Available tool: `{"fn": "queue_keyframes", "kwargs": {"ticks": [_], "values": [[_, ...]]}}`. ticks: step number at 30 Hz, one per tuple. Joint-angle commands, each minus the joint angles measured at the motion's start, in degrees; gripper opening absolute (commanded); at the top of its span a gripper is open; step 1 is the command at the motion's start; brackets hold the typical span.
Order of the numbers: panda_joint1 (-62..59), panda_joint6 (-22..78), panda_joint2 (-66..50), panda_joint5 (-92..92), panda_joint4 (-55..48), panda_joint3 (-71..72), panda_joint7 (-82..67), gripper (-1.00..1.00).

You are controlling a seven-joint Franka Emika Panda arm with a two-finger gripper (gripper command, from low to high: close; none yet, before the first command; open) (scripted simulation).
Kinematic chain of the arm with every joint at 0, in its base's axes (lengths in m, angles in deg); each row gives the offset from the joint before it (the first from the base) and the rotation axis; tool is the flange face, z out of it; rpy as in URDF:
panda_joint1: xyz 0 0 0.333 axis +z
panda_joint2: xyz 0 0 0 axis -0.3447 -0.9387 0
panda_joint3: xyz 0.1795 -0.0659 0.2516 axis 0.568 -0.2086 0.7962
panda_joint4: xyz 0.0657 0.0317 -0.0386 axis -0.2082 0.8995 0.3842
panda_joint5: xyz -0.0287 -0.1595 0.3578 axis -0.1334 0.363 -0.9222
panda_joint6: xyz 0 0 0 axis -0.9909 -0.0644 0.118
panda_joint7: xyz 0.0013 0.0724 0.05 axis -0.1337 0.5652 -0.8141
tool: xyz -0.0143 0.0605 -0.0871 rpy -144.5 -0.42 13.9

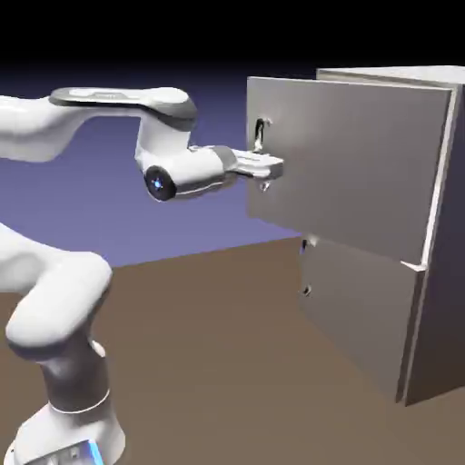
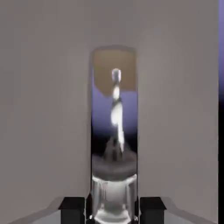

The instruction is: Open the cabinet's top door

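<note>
At the exterior view's right, the cabinet [image 1: 436,227] – a tall, smooth grey metal box – has the top door [image 1: 354,163] swung partly out, flat panel, interior not visible. Gripper [image 1: 268,166] clamped on its small curved handle [image 1: 261,134]. Hand view: shiny mirror-like handle [image 2: 114,131] between dark fingertips [image 2: 72,209], against matte grey panel. Lower door [image 1: 359,313] sits shut.
</note>
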State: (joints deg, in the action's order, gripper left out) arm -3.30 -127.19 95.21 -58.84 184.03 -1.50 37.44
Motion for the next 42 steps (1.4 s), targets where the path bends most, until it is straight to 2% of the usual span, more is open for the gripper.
{"fn": "queue_keyframes", "kwargs": {"ticks": [1, 12, 22, 30, 42], "values": [[1.14, 1.62, 0.86, 2.04, 1.50, -2.09, 0.70, -1.00], [5.02, 20.12, 8.41, 28.32, 11.86, -24.93, 5.94, -1.00], [1.52, 38.47, 5.06, 51.72, 11.02, -45.70, 5.22, -1.00], [2.26, 55.03, -6.99, 69.12, 2.06, -62.31, 0.96, -1.00], [14.03, 81.41, -31.86, 83.97, -21.53, -83.77, -9.02, -1.00]]}}
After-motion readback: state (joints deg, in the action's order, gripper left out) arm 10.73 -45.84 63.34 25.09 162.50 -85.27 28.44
